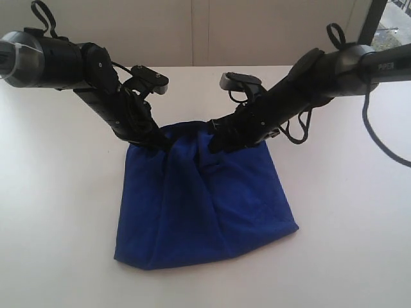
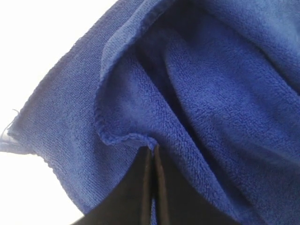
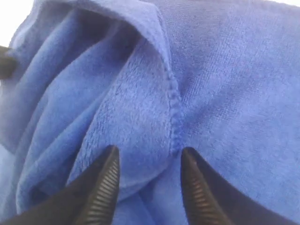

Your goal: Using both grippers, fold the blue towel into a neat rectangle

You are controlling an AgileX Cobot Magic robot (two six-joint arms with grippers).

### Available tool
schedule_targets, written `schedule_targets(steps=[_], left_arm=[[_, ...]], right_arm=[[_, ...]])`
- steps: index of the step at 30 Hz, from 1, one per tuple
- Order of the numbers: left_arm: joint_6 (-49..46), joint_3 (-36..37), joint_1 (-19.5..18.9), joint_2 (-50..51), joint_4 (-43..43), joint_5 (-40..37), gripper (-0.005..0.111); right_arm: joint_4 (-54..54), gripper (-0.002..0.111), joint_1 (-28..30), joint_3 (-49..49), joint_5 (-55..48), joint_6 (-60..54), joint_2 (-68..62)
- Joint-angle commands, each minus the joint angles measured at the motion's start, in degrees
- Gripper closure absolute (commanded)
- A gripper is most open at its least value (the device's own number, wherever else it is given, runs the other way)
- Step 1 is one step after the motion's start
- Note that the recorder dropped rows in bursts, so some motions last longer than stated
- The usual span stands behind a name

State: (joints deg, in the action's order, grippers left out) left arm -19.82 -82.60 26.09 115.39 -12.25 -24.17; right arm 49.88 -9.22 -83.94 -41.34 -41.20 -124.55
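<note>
A blue towel [image 1: 205, 205] is being worked on a white table [image 1: 58, 192], where it is lying doubled over in a rough, rumpled rectangle at the centre, its near edge rounded and its far edge bunched between two black arms. On the left, the upper layer of the cloth is being pinched by the left gripper [image 1: 154, 138]. Its fingers [image 2: 140, 187] are being pressed tightly together, and a stitched hem [image 2: 122, 138] is being caught at their tips in the left wrist view. At the middle, the far edge of the towel is being gathered into loose folds between the two arms. On the right, the right gripper [image 1: 221, 142] is being held low over the far right part of the same edge, its ribbed fingers [image 3: 105, 183] spread apart. In the right wrist view a fold of the cloth is lying in the gap between them; whether either pad is touching it cannot be told. Furthest right, the arm [image 1: 334, 64] marked "PiPER" is being stretched in from the side.
</note>
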Motion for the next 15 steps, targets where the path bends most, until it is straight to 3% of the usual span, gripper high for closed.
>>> schedule_targets(steps=[1, 7, 15], left_arm=[[0.5, -0.2, 0.0, -0.6, -0.5, -0.7, 0.107], [0.6, -0.2, 0.0, -0.6, -0.5, -0.7, 0.107], [0.6, -0.2, 0.0, -0.6, -0.5, -1.1, 0.107]], right_arm=[[4.8, 0.074, -0.5, 0.1, -0.5, -3.8, -0.4], [4.5, 0.108, -0.5, 0.1, -0.8, -5.1, 0.4], [-1.7, 0.108, 0.1, 0.1, -1.8, -5.1, 7.3]])
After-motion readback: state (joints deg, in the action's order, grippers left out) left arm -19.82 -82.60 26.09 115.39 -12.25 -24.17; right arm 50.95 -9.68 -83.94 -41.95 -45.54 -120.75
